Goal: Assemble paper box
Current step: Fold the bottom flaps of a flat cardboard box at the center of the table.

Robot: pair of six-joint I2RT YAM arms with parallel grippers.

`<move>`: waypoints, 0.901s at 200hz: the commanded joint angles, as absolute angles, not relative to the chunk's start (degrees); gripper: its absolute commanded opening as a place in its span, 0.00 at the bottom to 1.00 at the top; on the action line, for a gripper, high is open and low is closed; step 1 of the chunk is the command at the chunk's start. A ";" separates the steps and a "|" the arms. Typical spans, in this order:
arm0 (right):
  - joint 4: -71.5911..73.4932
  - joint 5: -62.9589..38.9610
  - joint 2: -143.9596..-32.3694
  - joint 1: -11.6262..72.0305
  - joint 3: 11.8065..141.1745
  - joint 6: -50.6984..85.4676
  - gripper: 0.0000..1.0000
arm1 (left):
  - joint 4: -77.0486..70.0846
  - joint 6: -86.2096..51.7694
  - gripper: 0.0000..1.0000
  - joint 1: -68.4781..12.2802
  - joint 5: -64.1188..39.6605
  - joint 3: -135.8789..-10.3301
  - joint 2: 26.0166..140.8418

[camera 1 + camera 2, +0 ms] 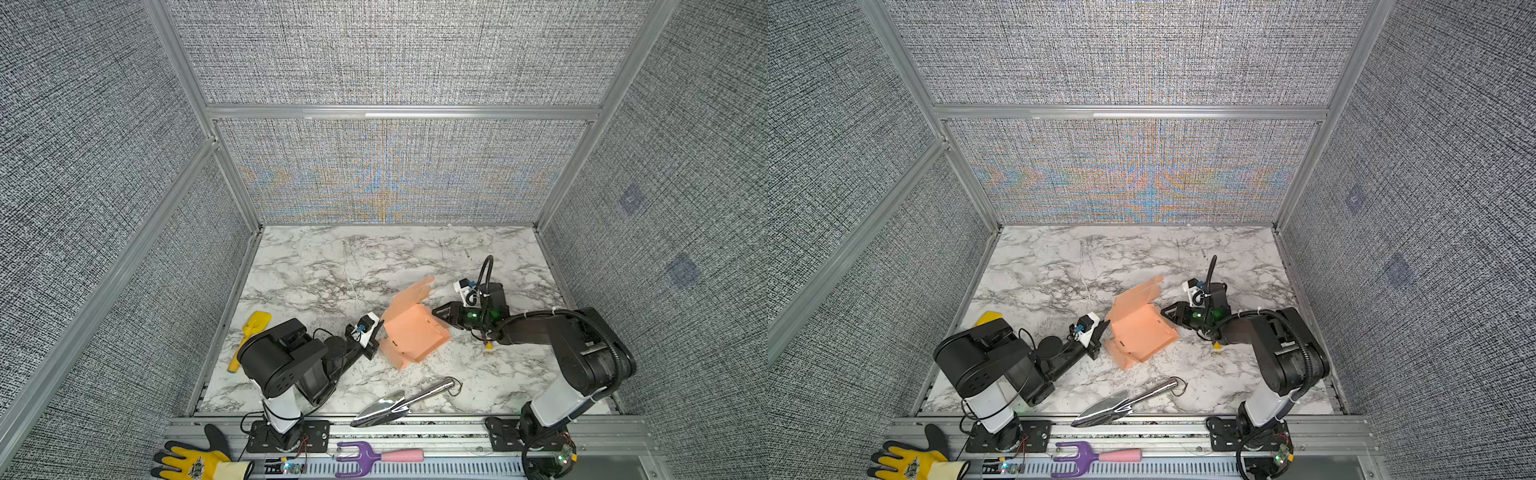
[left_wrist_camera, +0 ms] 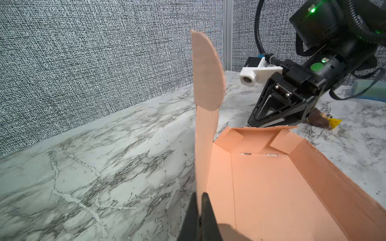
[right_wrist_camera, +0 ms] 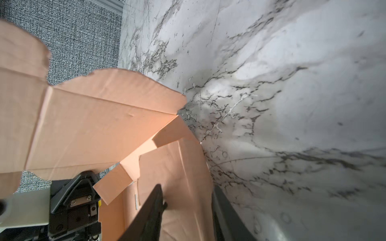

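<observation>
**On marble bench: box part-folded, both grippers at it**

White, grey-veined marble tabletop [image 1: 316, 270], enclosed by grey woven panels [image 1: 395, 62] in aluminium framing [image 1: 399, 112]. Mid-table, the paper box [image 1: 413, 332] sits between the arms, tray open, one panel standing upright. At that panel's edge the left gripper [image 2: 199, 208] is pinched tight. Opposite, the right gripper [image 3: 186, 192] stands partly open astride the end wall; firm contact cannot be confirmed.

On the counter [image 1: 332, 266] the paper box [image 1: 415, 332] lies between the left pincer [image 1: 379, 330] and the right pincer [image 1: 435, 311], with the trowel [image 1: 399, 401] before it, the scoop [image 1: 249, 336] far left, and the glove [image 1: 195, 461] and hand fork [image 1: 374, 457] on the front rail [image 1: 457, 432].
</observation>
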State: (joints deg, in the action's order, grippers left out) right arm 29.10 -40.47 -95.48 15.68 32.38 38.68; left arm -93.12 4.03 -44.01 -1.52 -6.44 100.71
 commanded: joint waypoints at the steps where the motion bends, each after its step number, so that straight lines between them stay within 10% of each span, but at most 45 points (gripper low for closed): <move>1: 32.73 -41.92 -95.51 15.73 31.84 39.77 0.41 | -100.08 3.89 0.00 -44.03 -1.46 -6.36 99.92; 180: 19.56 -31.83 -91.16 21.89 34.26 26.58 0.45 | -91.22 4.51 0.00 -44.13 -3.87 -7.67 92.55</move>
